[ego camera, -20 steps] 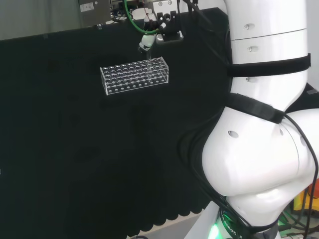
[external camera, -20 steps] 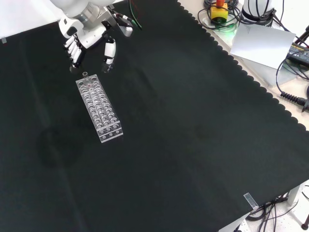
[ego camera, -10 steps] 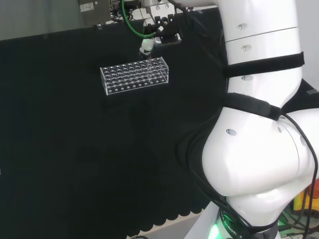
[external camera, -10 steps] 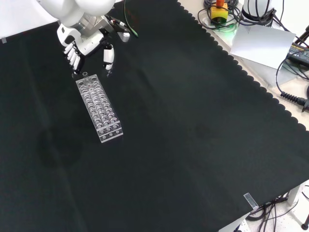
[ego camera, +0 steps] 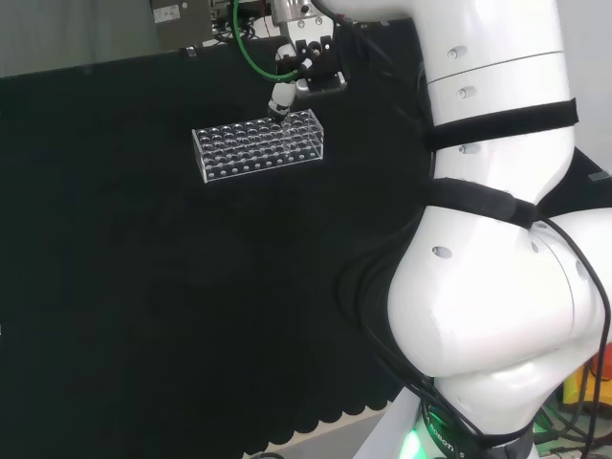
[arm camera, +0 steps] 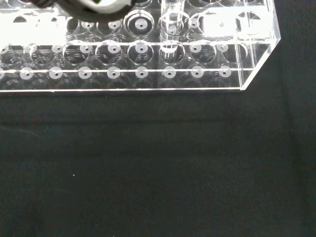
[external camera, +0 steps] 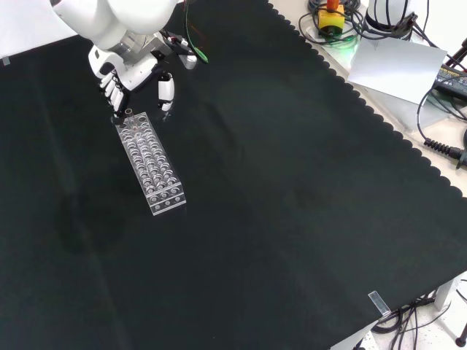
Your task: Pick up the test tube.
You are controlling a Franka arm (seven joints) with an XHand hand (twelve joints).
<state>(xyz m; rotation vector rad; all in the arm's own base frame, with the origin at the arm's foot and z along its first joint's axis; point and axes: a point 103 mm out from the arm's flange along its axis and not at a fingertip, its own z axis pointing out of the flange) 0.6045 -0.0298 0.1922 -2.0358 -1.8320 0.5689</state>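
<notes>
Lowered since a second ago, the hand (external camera: 131, 69) hangs with fingers spread over the clear rack's (external camera: 152, 164) far end, where the test tube (arm camera: 173, 19) stands upright. Thin, slippery, fragile glass: pinch its exposed top.

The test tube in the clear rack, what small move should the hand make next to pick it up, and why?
Probably ease down a little further and curl the fingers round the test tube. The hand hovers at the far end of the rack with fingers apart, and the tube stands upright in its hole, not yet gripped.
</notes>
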